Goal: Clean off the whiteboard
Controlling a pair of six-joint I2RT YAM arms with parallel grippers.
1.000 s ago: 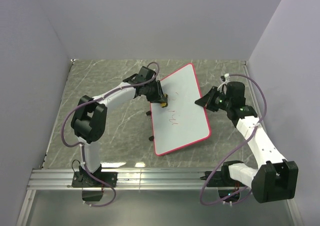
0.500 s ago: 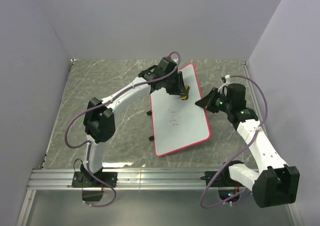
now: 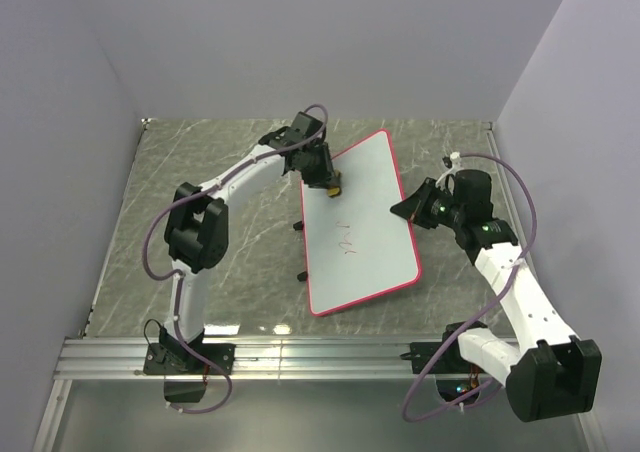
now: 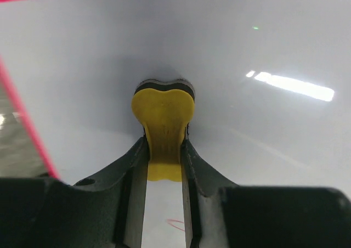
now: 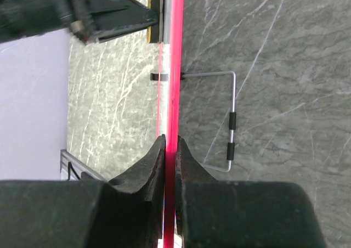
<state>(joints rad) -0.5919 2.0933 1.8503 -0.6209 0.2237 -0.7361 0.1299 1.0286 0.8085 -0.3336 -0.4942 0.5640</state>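
My left tool [image 4: 163,152] clamps yellow eraser [image 4: 163,112] on whiteboard [image 3: 370,242], near its far-left corner; right tool [image 5: 170,149] pinches its right rim.

Right end effector [image 5: 170,149] clamped on the whiteboard [image 5: 176,50] rim, board seen edge-on.
Red rim runs straight up the frame between the closed fingers. Right of it, a bent wire stand [image 5: 232,116] with two black sleeves sits against the grey marble table [image 5: 285,67]. Top left, the left end effector [image 5: 143,18] presses a yellow eraser [image 5: 154,12] flat on the board face. Lavender wall at left.
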